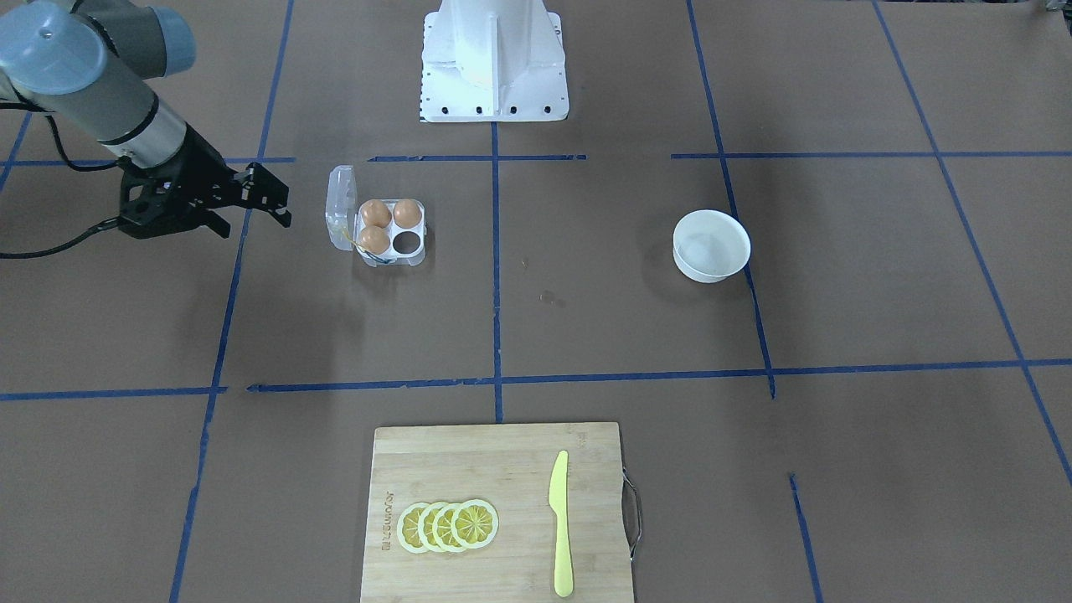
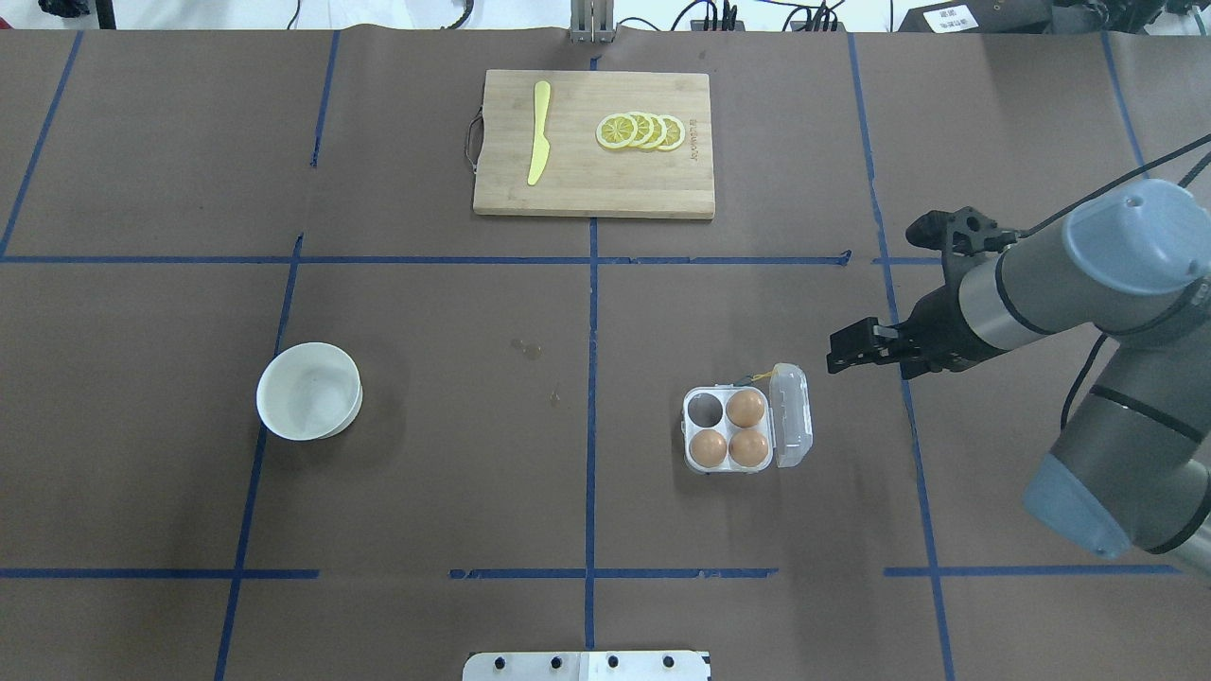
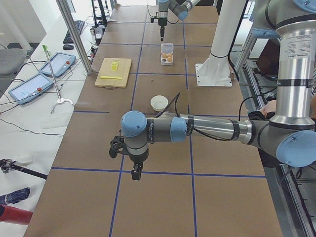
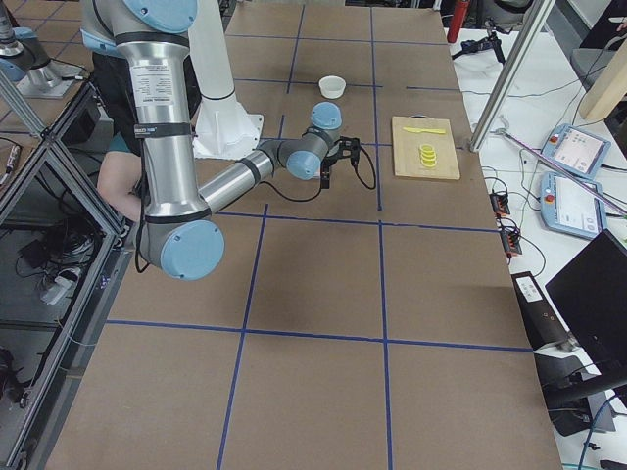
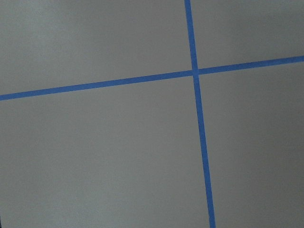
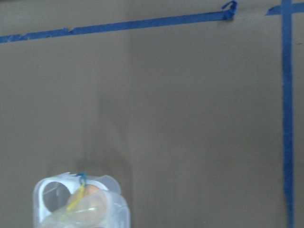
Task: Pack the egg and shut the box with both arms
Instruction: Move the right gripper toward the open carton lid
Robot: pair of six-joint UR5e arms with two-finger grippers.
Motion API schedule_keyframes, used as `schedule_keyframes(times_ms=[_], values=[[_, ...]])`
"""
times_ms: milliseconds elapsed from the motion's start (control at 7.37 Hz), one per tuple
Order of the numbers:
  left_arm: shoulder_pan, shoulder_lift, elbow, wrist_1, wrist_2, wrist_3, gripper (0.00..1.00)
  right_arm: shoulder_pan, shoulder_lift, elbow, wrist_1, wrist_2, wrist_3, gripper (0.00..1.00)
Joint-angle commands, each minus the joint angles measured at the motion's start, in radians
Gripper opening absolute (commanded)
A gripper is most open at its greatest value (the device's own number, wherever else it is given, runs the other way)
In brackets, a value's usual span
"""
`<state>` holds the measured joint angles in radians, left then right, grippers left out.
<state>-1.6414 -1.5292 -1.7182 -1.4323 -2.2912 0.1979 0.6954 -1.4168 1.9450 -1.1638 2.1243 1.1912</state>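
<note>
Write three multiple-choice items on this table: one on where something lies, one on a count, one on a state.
1. The yellow knife lies:
A. on the bare table
B. on the cutting board
C. across a blue tape line

2. The eggs sitting in the box number:
A. one
B. two
C. three

3. The lid of the box is:
A. open, swung up at the side
B. shut over the cells
C. detached and lying apart

Answers:
1 B: the knife rests on the wood, beside the lemon slices.
2 C: three cells hold an egg and the fourth is empty.
3 A: the clear lid stands off one edge and all four cells are uncovered.
</note>
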Motion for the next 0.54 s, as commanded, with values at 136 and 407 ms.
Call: schedule_keyframes(times_ms=[136,407], values=[[0.0,-0.002,-0.006,0.0,-0.002,0.0,1.0,-0.126,0.16,-0.012,-0.008,-0.124,0.148,1.0],[0.0,-0.006,-0.003,0.0,-0.002,0.0,1.0,-0.126,0.162,-0.012,-0.011,-0.121,0.148,1.0]])
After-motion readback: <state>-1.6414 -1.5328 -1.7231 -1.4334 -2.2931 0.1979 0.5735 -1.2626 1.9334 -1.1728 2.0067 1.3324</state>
